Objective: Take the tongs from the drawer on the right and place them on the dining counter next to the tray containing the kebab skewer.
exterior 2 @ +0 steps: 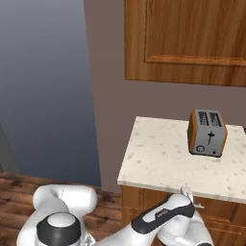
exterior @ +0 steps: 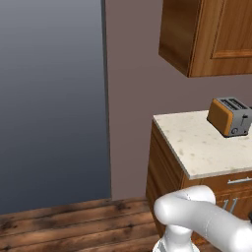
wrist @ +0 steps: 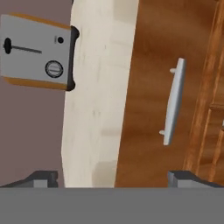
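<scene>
The drawer (wrist: 148, 87) is shut, its medium-brown wood front just below the pale counter edge. In the rolled hand view its short silver bar handle (wrist: 173, 101) runs up and down, a little ahead of my gripper (wrist: 113, 178). The gripper is open, with its two dark fingertips (wrist: 43, 177) far apart and nothing between them. From the left base view the same drawer front (exterior: 231, 183) and its handle (exterior: 239, 180) show under the counter at the right edge. The tongs, tray, kebab skewer and dining counter are out of view.
An orange and silver toaster (exterior 2: 207, 133) stands on the speckled countertop (exterior 2: 158, 153) above the drawer. Wooden wall cabinets (exterior: 206, 34) hang overhead. Left of the cabinet are a plank floor (exterior: 64, 226) and a grey wall panel (exterior: 49, 98).
</scene>
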